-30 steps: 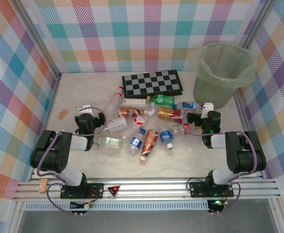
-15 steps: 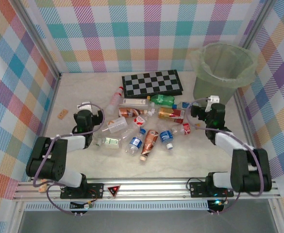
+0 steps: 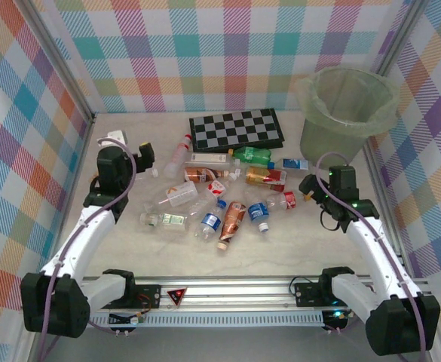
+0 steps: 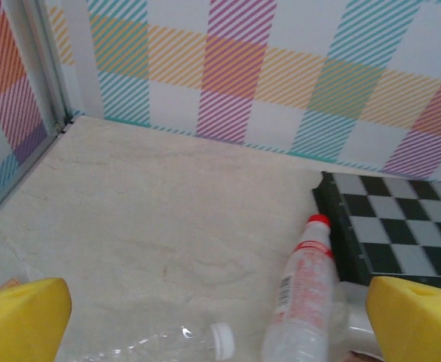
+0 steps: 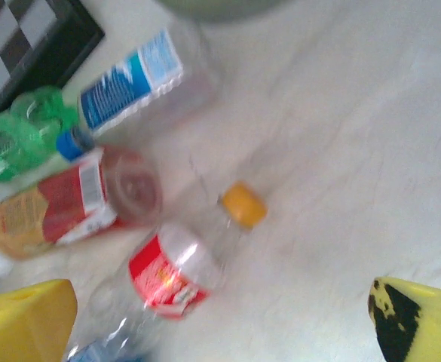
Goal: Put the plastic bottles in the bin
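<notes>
Shows plastic bottles (image 3: 231, 219) strewn mid-table between left gripper (image 3: 139, 154) and right gripper (image 3: 308, 190), both gaping wide, empty; places bin (image 3: 341, 143) far right beside checkerboard (image 3: 235, 128), with blue-labelled bottle (image 3: 295, 164) before it.

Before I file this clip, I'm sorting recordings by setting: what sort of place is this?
Probably a robot test cell, not a home: a table walled by checked panels on metal framing, two robot arms bolted to a rail at its near edge, and bottles strewn near a lined bin.
</notes>
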Controlling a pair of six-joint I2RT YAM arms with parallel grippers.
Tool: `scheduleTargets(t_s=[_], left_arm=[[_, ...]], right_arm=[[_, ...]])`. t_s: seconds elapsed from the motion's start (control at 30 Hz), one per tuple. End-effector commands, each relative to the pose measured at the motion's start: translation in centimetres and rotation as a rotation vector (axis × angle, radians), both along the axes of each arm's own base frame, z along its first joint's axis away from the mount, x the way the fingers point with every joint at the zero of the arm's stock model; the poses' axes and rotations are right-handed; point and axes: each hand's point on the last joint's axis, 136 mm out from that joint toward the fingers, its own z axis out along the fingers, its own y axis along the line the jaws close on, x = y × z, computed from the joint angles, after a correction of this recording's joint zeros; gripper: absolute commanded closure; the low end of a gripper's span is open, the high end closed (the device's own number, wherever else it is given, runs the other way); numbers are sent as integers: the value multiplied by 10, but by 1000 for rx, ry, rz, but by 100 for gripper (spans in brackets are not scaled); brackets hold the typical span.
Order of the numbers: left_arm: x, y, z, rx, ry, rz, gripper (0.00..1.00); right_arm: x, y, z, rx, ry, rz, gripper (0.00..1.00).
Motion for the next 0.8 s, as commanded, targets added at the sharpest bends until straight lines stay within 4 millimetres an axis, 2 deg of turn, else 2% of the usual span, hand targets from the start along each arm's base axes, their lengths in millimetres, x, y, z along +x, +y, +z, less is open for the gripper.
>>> scheduleTargets(t_s=[0.0,0.13,0.27,0.53,0.77], left_arm=[[-20,-13,-16,-111,134,-39,0],[-35,-14,-29,-214,254,8,0],[-49,-16,-45,-315,328,52,0],[-68,-28,-66,-430,378,32,0],[-73,-34,-64,-485,370,17,0]], right_arm=[[-20,35,-16,199,109,-61,1],[-8,68,-27,256,124,-35,1],[4,87,-43,295,155,-27,1],[14,95,-67,305,190,-46,1],[21,100,-92,316,220,-81,1]])
